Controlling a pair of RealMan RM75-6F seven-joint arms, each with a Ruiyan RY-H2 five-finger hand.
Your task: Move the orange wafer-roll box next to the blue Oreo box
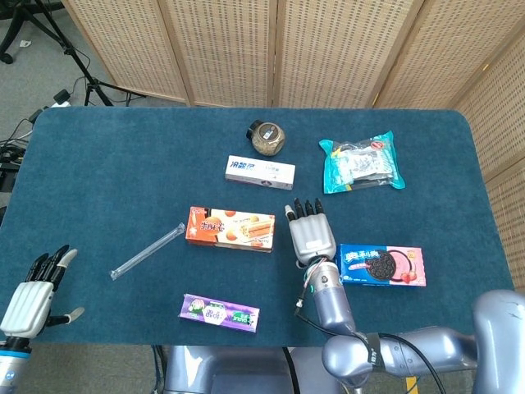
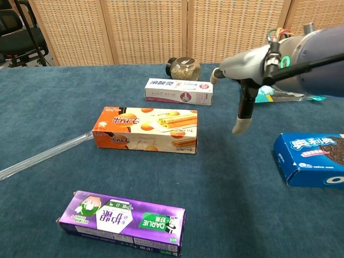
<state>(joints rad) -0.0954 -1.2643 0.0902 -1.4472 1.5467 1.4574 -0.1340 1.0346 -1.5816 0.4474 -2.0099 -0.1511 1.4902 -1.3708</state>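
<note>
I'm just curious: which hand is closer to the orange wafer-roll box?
Right. The right hand hovers just beside the orange wafer-roll box; the left hand sits far off at the table's near corner.

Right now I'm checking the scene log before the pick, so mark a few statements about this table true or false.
1. The right hand is gripping the orange wafer-roll box. False: it hovers open beside the box, holding nothing.
2. The blue Oreo box lies to the right of the orange wafer-roll box in the head view. True.
3. The purple box is stacked on the wafer-roll box. False: it lies alone on the table near the front edge.
4. The left hand is at the table's front left corner, holding nothing. True.
5. The jar stands beside the Oreo box. False: it is at the far side, behind the white box.
</note>
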